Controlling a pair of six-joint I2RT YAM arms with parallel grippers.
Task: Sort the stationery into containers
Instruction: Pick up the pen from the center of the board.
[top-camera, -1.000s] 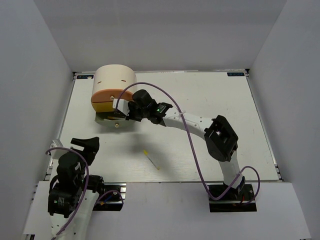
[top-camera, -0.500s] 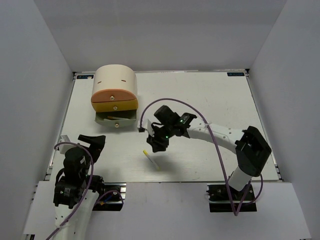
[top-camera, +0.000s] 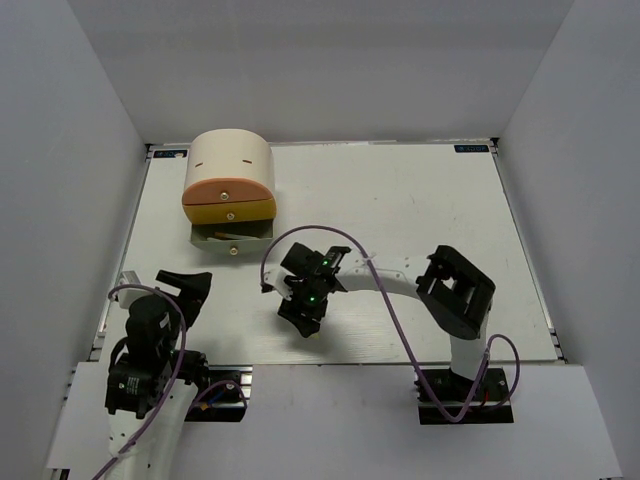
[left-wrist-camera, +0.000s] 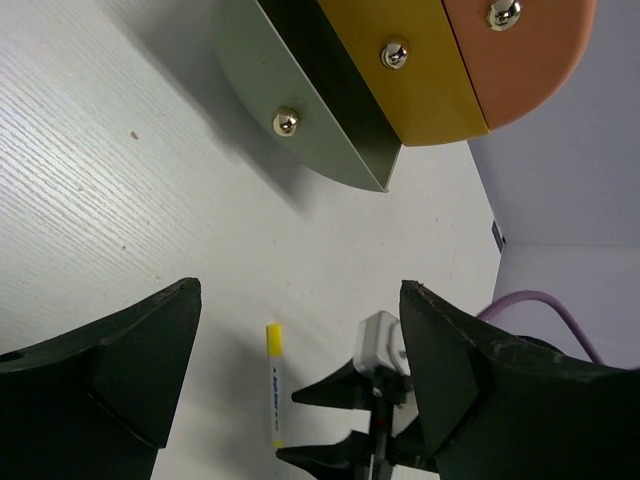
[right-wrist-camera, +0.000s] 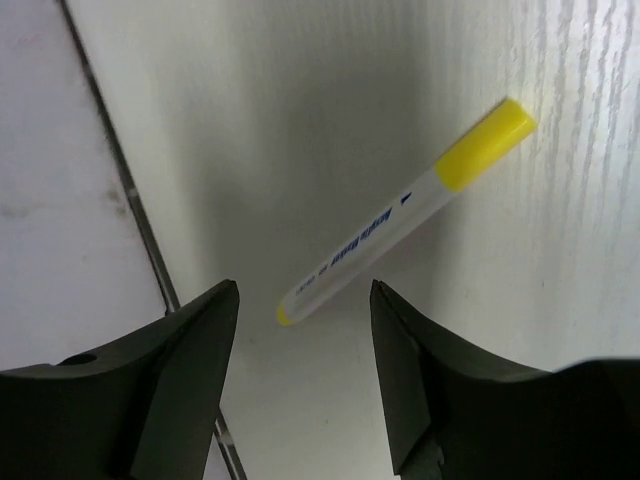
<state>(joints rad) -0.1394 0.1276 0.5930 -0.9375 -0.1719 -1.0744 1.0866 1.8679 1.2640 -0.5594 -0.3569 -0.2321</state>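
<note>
A thin white pen (right-wrist-camera: 400, 215) with a yellow cap lies flat on the white table near its front edge. My right gripper (right-wrist-camera: 304, 290) hangs open just above it, the pen's tail end between the two fingers, nothing gripped. In the top view that gripper (top-camera: 304, 322) covers most of the pen. The left wrist view shows the same pen (left-wrist-camera: 274, 390) beside the right fingers (left-wrist-camera: 330, 393). The beige cabinet (top-camera: 228, 158) stands at the back left with its orange drawer (top-camera: 228, 190) and yellow drawer (top-camera: 230, 210) shut and the bottom drawer (top-camera: 232, 236) pulled out. My left gripper (top-camera: 186, 284) is open and empty.
The table's front edge (right-wrist-camera: 115, 170) runs close beside the pen. Grey walls enclose the table on three sides. The right arm's purple cable (top-camera: 275, 262) loops above the table between the cabinet and the pen.
My right arm has swung from the open bottom drawer toward the front edge, down over the white pen, and its jaws have opened. The left arm has hardly moved.
</note>
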